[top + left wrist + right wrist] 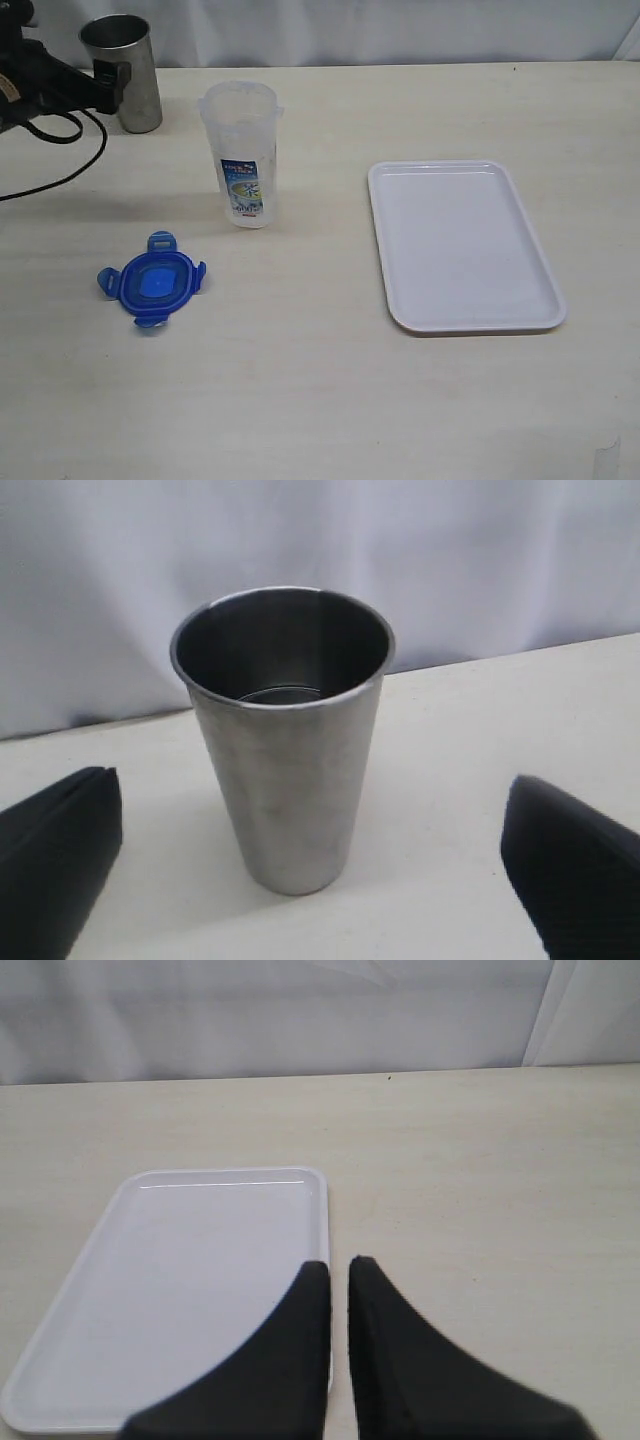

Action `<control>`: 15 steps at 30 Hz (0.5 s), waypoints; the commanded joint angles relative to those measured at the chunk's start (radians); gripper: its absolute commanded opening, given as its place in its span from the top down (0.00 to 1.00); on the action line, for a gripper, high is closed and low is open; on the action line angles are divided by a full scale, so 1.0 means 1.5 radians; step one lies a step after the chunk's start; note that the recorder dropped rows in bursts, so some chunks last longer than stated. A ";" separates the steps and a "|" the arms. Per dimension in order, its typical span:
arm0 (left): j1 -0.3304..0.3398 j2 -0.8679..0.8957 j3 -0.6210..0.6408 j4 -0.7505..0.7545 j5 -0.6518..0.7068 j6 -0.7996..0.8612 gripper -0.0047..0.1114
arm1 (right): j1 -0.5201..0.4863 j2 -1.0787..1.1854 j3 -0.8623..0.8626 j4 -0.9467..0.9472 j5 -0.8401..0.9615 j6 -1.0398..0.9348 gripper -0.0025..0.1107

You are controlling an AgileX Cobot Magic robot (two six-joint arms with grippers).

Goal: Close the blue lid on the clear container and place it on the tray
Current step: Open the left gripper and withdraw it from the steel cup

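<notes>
A pale table [330, 400] carries one of each item. The one white tray [465, 245] lies flat on the right, its long axis running from near to far and skewed slightly, with nothing on it. Left of centre and well apart from the tray, the single clear container [243, 150] stands upright with its open mouth pointing up. Its blue-and-green label faces the camera, the print too small to read. One steel cup [285, 760] stands upright at the far left. The one blue lid [150, 280] lies flat on the table, nearer and to the left of the container and apart from it, with its four flaps spread outward. The left gripper [310, 810] sits at the far left beside the cup, its fingers spread wide and touching nothing. The right gripper [338, 1270] is held up on the near side of the tray, its fingers drawn almost together and holding nothing.
</notes>
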 commanded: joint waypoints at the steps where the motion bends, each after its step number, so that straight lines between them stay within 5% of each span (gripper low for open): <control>1: 0.000 -0.073 0.005 -0.009 0.124 0.001 0.13 | -0.003 -0.001 0.002 0.002 0.001 0.000 0.92; 8: 0.000 -0.159 0.004 -0.009 0.309 -0.031 0.13 | -0.003 -0.001 0.002 0.002 0.001 0.000 0.92; 15: 0.000 -0.160 -0.047 -0.020 0.625 -0.098 0.13 | -0.003 -0.001 0.002 0.002 0.001 0.000 0.92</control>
